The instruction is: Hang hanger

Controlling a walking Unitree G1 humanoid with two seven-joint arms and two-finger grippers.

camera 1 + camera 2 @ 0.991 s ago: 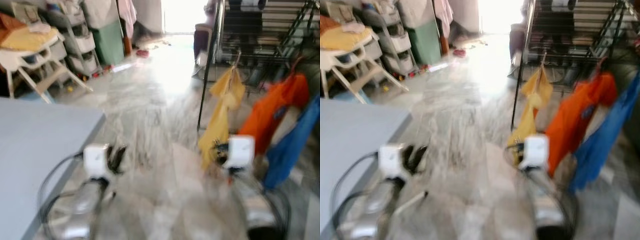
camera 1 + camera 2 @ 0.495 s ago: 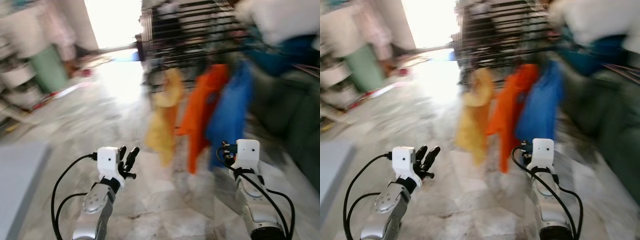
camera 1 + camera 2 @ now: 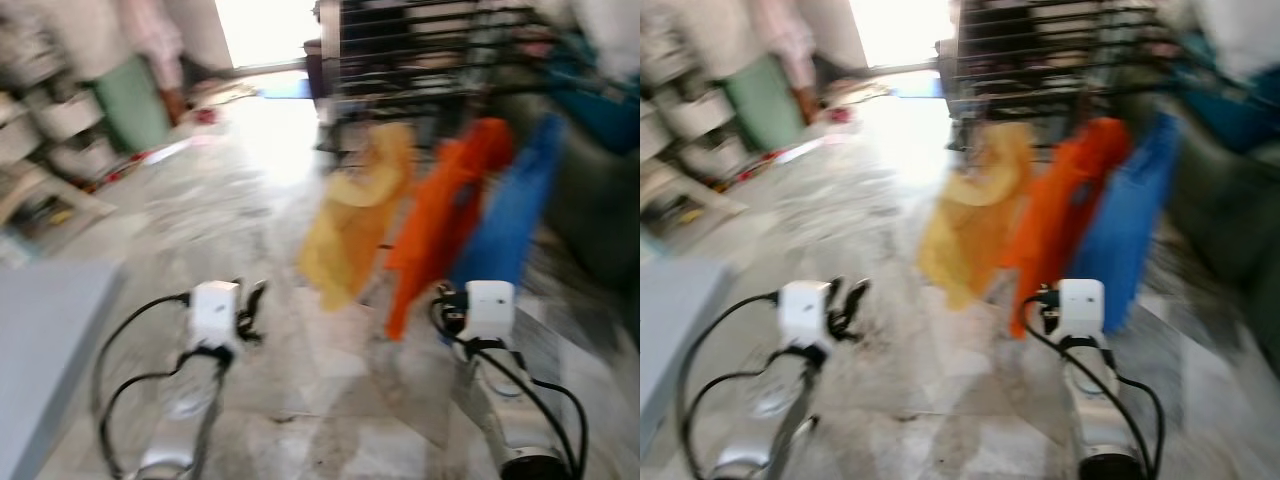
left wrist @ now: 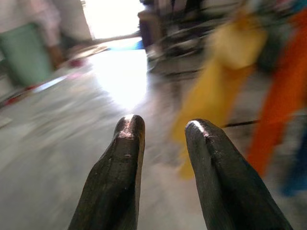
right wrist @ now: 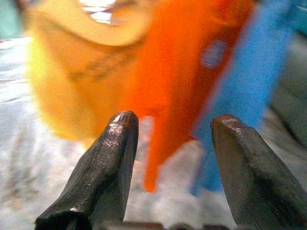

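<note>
Garments are what's up front: a floppy yellow cloth top (image 3: pixel 355 225), an orange one (image 3: pixel 445 215) and a blue one (image 3: pixel 510 215) hang side by side off the dark wire rack (image 3: pixel 420 50). No hanger can be made out through the blur. Probably light, stiff at the hook, so grab there, not the limp fabric. Left gripper (image 4: pixel 163 132) has jaws slightly spread, empty; right gripper (image 5: pixel 172 127) spread wider, facing the orange top, over glossy marble floor (image 3: pixel 230 190).

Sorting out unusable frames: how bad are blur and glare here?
Eye views: motion-smeared, yellow garment soft, doorway blown white. Left wrist view: sharp left claw, blurred background. Right wrist view: sharp right claw, orange garment smeared.
</note>
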